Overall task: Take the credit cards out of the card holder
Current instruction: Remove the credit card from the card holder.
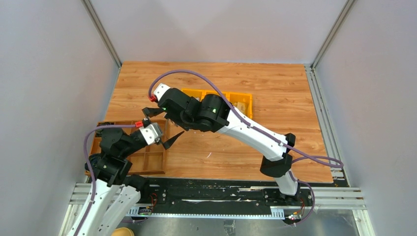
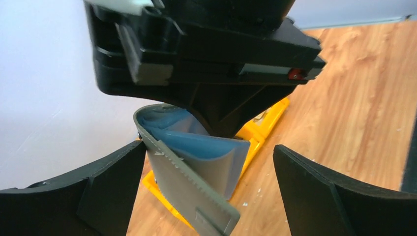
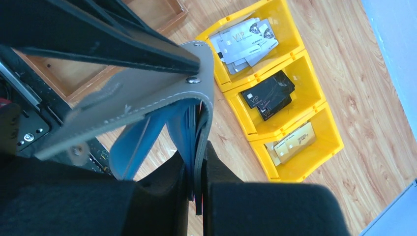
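The card holder (image 2: 196, 169), a grey-blue folding wallet, hangs open in the air. Its grey stitched cover (image 3: 147, 93) is spread from the blue inner pockets (image 3: 142, 140). My right gripper (image 3: 196, 164) is shut on the holder's other side and holds it from above. My left gripper (image 2: 209, 196) is open around the holder, and its left finger (image 2: 115, 184) touches the cover's edge. I see no credit cards in the pockets. In the top view my left gripper (image 1: 163, 126) sits just under the right wrist, which hides the holder.
Three joined yellow bins (image 3: 322, 130) stand on the wood table (image 1: 275, 88). They hold silver cards (image 3: 243, 39), black cards (image 3: 268, 93) and gold cards (image 3: 292, 142). A brown wooden compartment tray (image 1: 147, 160) lies at the near left under my left arm.
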`<state>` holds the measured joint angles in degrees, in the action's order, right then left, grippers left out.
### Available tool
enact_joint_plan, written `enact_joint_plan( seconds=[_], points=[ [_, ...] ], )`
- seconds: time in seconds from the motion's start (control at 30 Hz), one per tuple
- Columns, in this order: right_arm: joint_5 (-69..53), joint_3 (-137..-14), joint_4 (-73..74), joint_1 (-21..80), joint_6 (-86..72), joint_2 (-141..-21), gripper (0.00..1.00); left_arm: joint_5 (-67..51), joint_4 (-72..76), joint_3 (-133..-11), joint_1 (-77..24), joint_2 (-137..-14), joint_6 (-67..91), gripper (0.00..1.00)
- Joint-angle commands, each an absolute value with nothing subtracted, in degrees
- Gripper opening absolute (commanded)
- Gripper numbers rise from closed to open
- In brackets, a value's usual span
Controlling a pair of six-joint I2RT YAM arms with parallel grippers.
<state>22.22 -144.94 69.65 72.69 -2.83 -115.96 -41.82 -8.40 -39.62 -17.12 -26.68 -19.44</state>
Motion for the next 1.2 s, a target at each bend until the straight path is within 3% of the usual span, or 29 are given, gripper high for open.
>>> enact_joint_plan(
  seconds=[0.0,0.23,0.47,0.57,0.7,0.93,0.97,1.03,1.17],
  points=[
    [23.4,-145.48,66.56,74.62,-2.01,-116.23,0.0,-25.09,-7.4,-36.32,-21.88,-27.15,-25.37,1.0],
    [21.53,-143.77,65.43,74.55,-2.66,-115.54,0.0,-21.92,-6.18,-35.99,-22.47,-28.32,-26.73,1.0],
    [20.54,-139.61,64.54,73.67,-3.22,-113.26,0.0,-13.74,-5.45,-35.76,-22.5,-24.84,-27.58,0.85],
    [19.82,-137.52,64.06,73.01,-3.66,-111.98,0.0,-14.29,-7.69,-36.79,-22.49,-23.21,-26.45,0.68],
    [18.37,-134.78,62.77,72.58,-3.88,-110.2,0.0,-13.5,-8.65,-36.89,-22.5,-21.19,-25.43,0.29],
    [9.25,-128.16,58.17,70.77,-4.78,-105.28,0.17,-15.61,-9.32,-37.7,-22.5,-21.2,-23.26,0.0],
    [6.84,-126.25,56.23,70.27,-5.02,-104.12,0.2,-16.49,-9.08,-37.94,-22.5,-21.45,-22.0,0.0],
    [1.42,-120.95,53.23,69.12,-4.94,-101.1,0.45,-17.06,-8.51,-38.77,-22.5,-22.56,-19.21,0.0],
    [-5.22,-106.17,42.52,67.98,-2.29,-90.78,0.6,-19.52,-7.8,-41.43,-22.41,-24.25,-14.17,0.0]
  ],
)
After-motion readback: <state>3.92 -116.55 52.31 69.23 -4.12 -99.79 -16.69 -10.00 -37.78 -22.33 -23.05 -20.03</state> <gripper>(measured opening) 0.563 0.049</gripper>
